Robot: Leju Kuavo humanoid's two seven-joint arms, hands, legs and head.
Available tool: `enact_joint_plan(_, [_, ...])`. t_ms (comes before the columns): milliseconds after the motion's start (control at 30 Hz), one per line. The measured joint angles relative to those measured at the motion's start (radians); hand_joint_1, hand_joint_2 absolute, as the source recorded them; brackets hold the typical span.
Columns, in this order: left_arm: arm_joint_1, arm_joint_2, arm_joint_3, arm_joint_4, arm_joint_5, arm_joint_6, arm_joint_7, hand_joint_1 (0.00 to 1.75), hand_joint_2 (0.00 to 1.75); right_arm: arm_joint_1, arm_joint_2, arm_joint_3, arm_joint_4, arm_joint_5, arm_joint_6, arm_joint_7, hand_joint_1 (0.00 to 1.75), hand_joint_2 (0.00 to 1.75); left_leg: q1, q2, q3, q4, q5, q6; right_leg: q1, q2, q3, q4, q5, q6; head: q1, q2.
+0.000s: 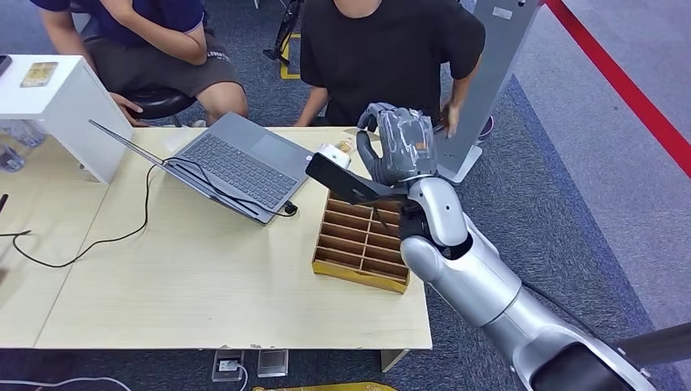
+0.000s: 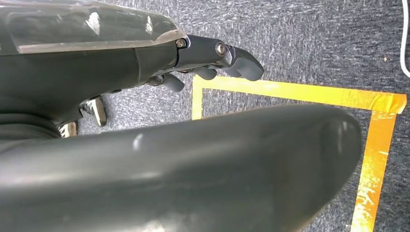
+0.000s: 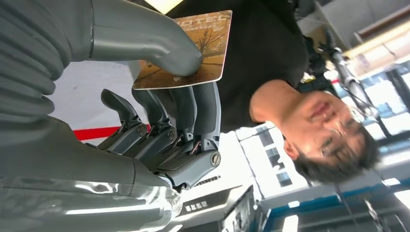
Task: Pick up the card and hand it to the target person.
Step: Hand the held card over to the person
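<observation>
My right hand (image 1: 401, 147) is raised over the table's far edge, in front of the person in the black shirt (image 1: 383, 49). In the right wrist view the thumb (image 3: 145, 38) and the dark fingers (image 3: 193, 108) pinch a card (image 3: 203, 53) printed with an autumn tree picture. The card's back faces that person (image 3: 270, 58), who sits close behind it. The person's own hand (image 1: 451, 116) hangs just right of my hand, apart from the card. My left hand (image 2: 212, 55) hangs over grey carpet and holds nothing, its fingers loosely apart.
A wooden divided tray (image 1: 363, 240) lies on the table (image 1: 204, 277) under my right forearm. An open laptop (image 1: 236, 163) with a cable sits left of it. A white box (image 1: 61, 102) with another card (image 1: 39, 73) stands far left. A second person (image 1: 155, 37) sits behind.
</observation>
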Motion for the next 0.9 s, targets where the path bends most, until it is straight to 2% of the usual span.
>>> enact_joint_plan(300, [-0.001, 0.000, -0.013, 0.000, 0.007, -0.010, -0.002, 0.00, 0.00, -0.151, 0.047, 0.061, 0.309, 0.002, 0.023, -0.010, 1.61, 1.75, 0.000, -0.001, 0.000, 0.000, 0.000, 0.000, 0.000, 0.000, -0.001, 0.000, 0.000, 0.000, 0.000, 0.000])
enact_joint_plan(500, [-0.001, 0.000, -0.024, 0.000, 0.009, -0.015, -0.002, 0.00, 0.00, -0.212, 0.061, 0.092, 0.464, 0.002, 0.039, -0.010, 1.61, 1.75, 0.000, -0.001, -0.001, 0.000, 0.000, 0.000, 0.000, 0.000, -0.001, 0.000, 0.000, 0.000, 0.000, 0.000])
enact_joint_plan(700, [0.000, 0.002, -0.026, 0.000, 0.011, -0.014, -0.002, 0.00, 0.00, -0.248, 0.065, 0.114, 0.571, -0.011, 0.037, -0.018, 1.61, 1.75, 0.000, -0.001, -0.001, 0.000, 0.000, 0.000, 0.000, 0.000, -0.001, 0.000, 0.000, 0.000, 0.000, 0.000])
enact_joint_plan(900, [0.000, 0.002, -0.027, 0.000, 0.011, -0.014, -0.002, 0.00, 0.00, -0.253, 0.065, 0.117, 0.589, -0.015, 0.036, -0.019, 1.61, 1.75, 0.000, -0.001, -0.001, 0.000, 0.000, 0.000, 0.000, 0.000, -0.001, 0.000, 0.000, 0.000, 0.000, 0.000])
